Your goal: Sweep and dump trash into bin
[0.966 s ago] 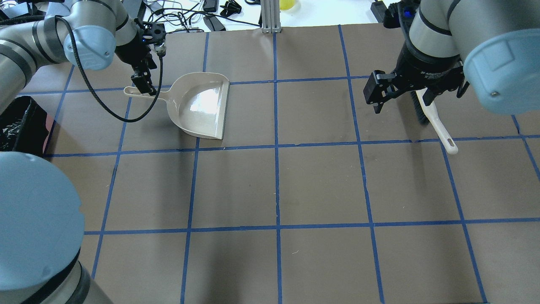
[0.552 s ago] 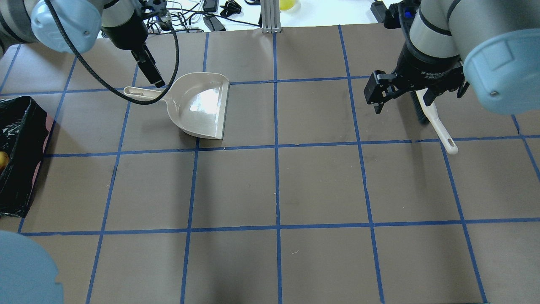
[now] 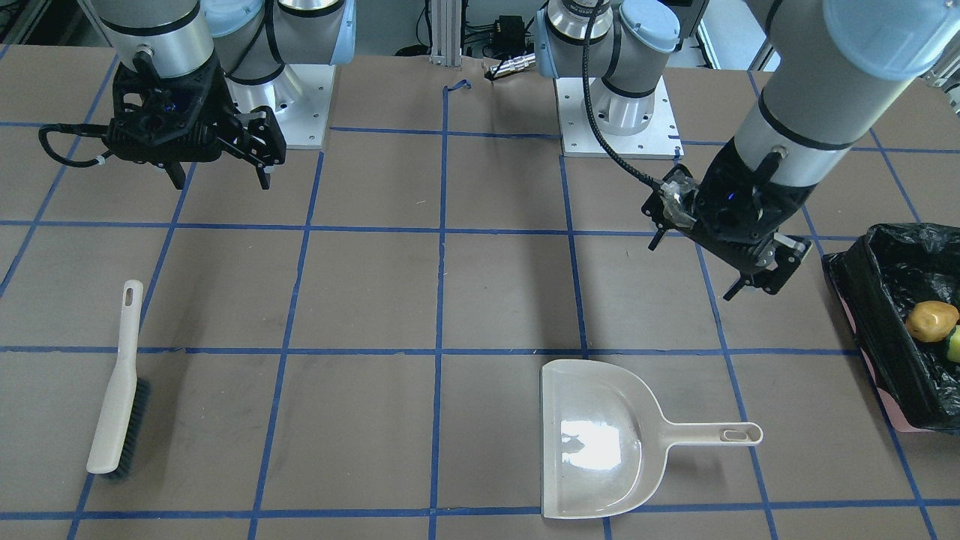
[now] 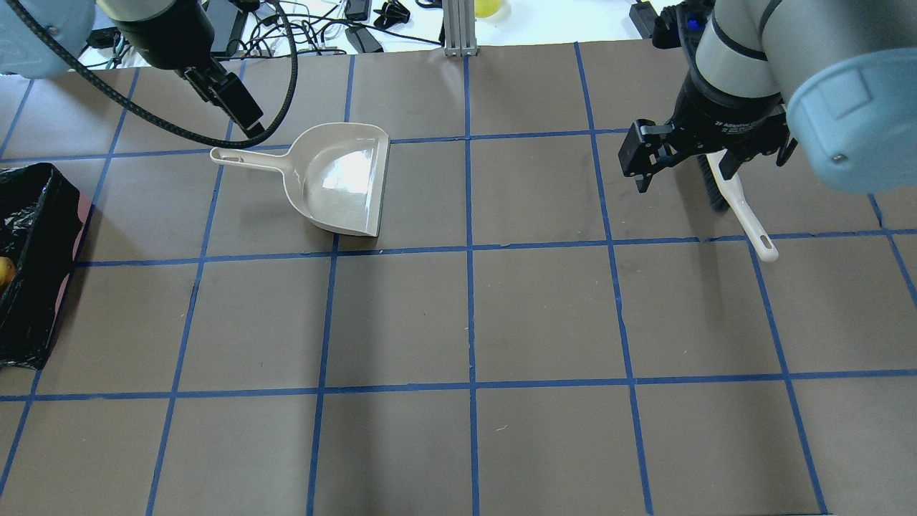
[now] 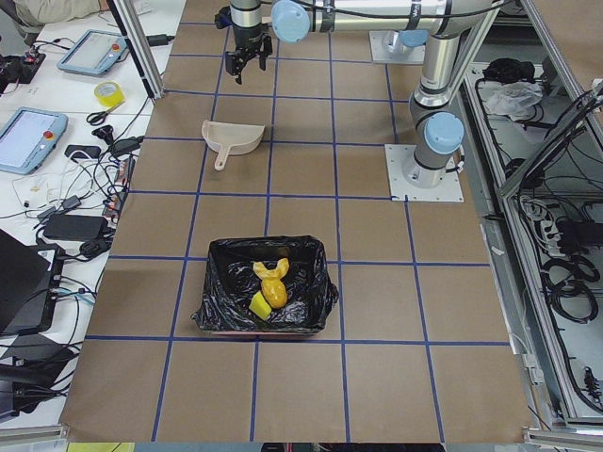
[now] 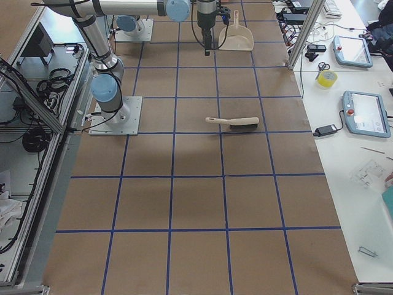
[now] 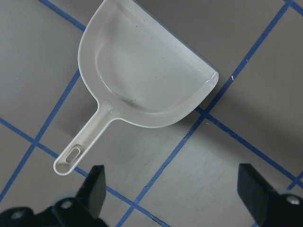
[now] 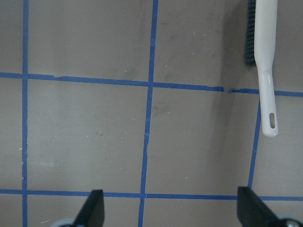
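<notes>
The pink bin (image 3: pixel 885 300), lined with a black bag, stands at the table's left end; it also shows in the overhead view (image 4: pixel 36 215) and the left view (image 5: pixel 226 282). In it lie the golden-brown lump (image 3: pixel 930 321), the yellow-green wedge (image 3: pixel 954 343) and a pale piece (image 5: pixel 267 271). My left gripper (image 3: pixel 761 281) is open and empty, raised beside the handle of the beige dustpan (image 4: pixel 344 179). The left wrist view shows the dustpan (image 7: pixel 142 80) empty. My right gripper (image 4: pixel 684 168) is open and empty above the table, near the brush (image 4: pixel 738 204).
The white-handled brush (image 3: pixel 116 397) lies flat on the brown paper, its handle showing in the right wrist view (image 8: pixel 265 61). Cables and devices sit beyond the table's far edge (image 4: pixel 337 29). Blue tape lines grid the table.
My left gripper has lifted away from the dustpan handle, up and toward the far edge. The left arm has swung out of the foreground, uncovering the bin. The right arm has not moved.
</notes>
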